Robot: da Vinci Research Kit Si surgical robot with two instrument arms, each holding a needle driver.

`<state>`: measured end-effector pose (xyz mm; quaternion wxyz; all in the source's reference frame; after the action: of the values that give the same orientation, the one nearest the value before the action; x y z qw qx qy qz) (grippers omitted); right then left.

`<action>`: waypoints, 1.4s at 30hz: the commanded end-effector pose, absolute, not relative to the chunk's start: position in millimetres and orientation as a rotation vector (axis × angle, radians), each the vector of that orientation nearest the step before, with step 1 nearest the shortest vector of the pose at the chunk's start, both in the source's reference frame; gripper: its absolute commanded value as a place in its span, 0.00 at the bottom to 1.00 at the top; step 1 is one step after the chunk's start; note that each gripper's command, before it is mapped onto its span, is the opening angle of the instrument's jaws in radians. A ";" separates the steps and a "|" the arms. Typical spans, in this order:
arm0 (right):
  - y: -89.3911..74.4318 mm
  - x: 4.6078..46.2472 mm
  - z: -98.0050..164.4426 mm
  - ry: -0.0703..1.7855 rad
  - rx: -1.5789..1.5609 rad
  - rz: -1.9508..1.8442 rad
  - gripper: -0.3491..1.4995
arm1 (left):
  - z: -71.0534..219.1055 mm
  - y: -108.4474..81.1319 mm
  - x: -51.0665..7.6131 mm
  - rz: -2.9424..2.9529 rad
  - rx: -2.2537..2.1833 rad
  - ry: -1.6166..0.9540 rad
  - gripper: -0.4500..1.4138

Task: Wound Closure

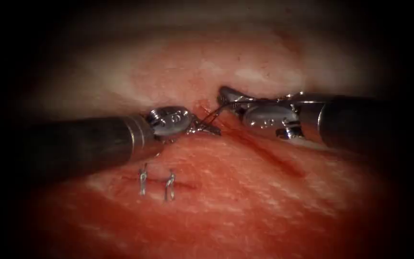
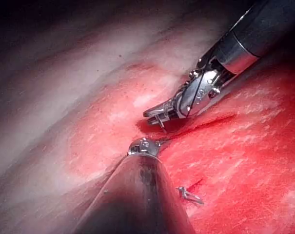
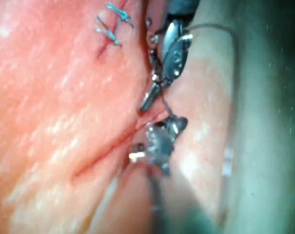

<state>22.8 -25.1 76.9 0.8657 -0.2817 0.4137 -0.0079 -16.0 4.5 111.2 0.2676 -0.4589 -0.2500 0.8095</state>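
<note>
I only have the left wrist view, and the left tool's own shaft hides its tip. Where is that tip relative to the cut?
Observer: In the endoscope view the left tool has its tip at the cut's upper end, close to the right tool.
Operator: Anything between the two tips?
Observer: A thin, dark, curved strand runs from one tip to the other. I cannot tell whether it is needle or thread, or which tool holds it.
Operator: I see one stitch. Are there more?
Observer: There are two stitches, side by side, left of the open cut.
</note>
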 end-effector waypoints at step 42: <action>-29.9 23.7 81.3 0.889 -0.388 0.158 0.00 | 112.9 4.1 -16.2 2.191 -1.216 -0.689 0.04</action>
<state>22.9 -30.0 80.7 0.8821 -0.1851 0.4261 0.0780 -15.6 4.4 112.3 0.2680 -0.4508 -0.2547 0.8125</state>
